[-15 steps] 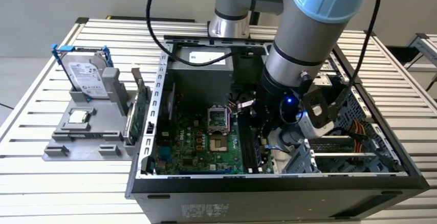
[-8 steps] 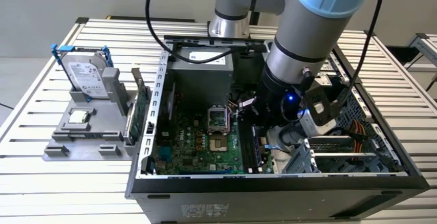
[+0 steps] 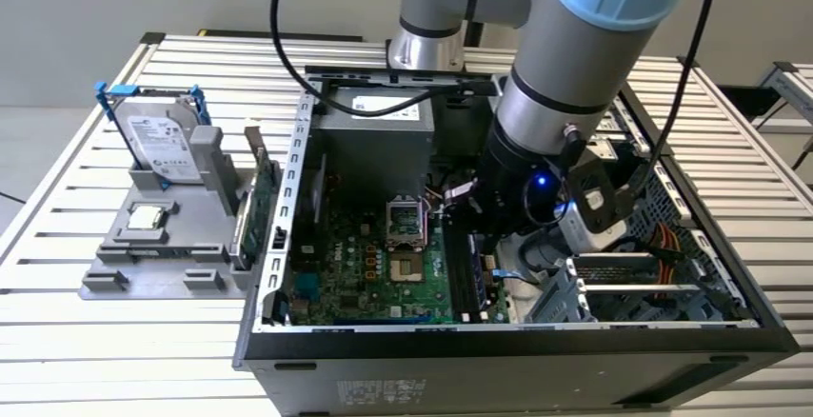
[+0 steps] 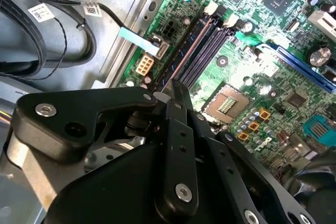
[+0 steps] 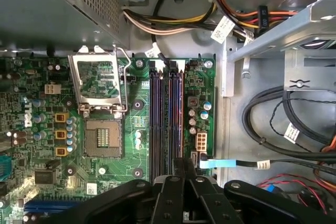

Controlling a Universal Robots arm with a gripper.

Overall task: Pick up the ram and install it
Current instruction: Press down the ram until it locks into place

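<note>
The ram shows edge-on as a thin strip standing in one of the dark memory slots on the green motherboard, inside the open computer case. In the second wrist view the ram runs away from the fingertips along the slots. My gripper is low over the middle of the slots, its black fingers pressed close together on that thin edge. In the exterior view the gripper hangs down into the case beside the processor socket.
An open processor socket lies beside the slots. Cable bundles and a metal drive cage crowd the other side. The power supply sits at the back. Outside the case, a grey stand holds a hard drive and a green card.
</note>
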